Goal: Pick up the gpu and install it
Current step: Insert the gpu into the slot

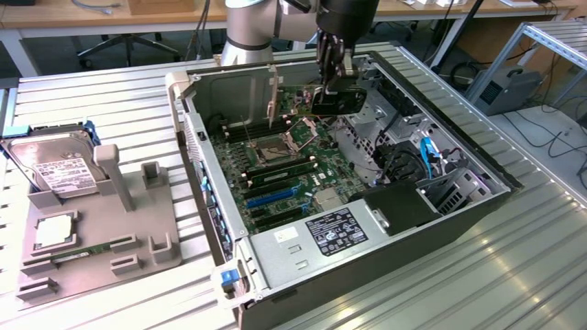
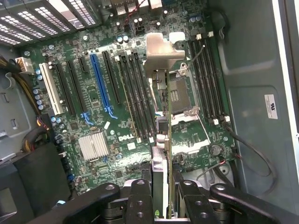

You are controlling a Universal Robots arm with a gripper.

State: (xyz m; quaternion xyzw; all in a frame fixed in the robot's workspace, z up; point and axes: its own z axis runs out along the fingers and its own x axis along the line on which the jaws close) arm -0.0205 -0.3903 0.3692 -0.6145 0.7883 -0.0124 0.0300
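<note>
Wrist view: my gripper (image 2: 164,205) is clamped on the gpu (image 2: 161,140), which hangs edge-on between my fingers, just above the motherboard (image 2: 124,137). I judge it light, stiff and fragile, best gripped by its flat faces.

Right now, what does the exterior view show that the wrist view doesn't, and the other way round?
Exterior view adds: a silver hard drive standing in a grey holder, a green memory stick lying on that holder, the slatted metal table, and the whole open computer case. Wrist view adds: the Dell lettering on the board and the silver bracket at the end of the gpu away from the gripper. Shared: the motherboard with its CPU socket and blue slot, and the gripper shut on the gpu, held over the board.
</note>
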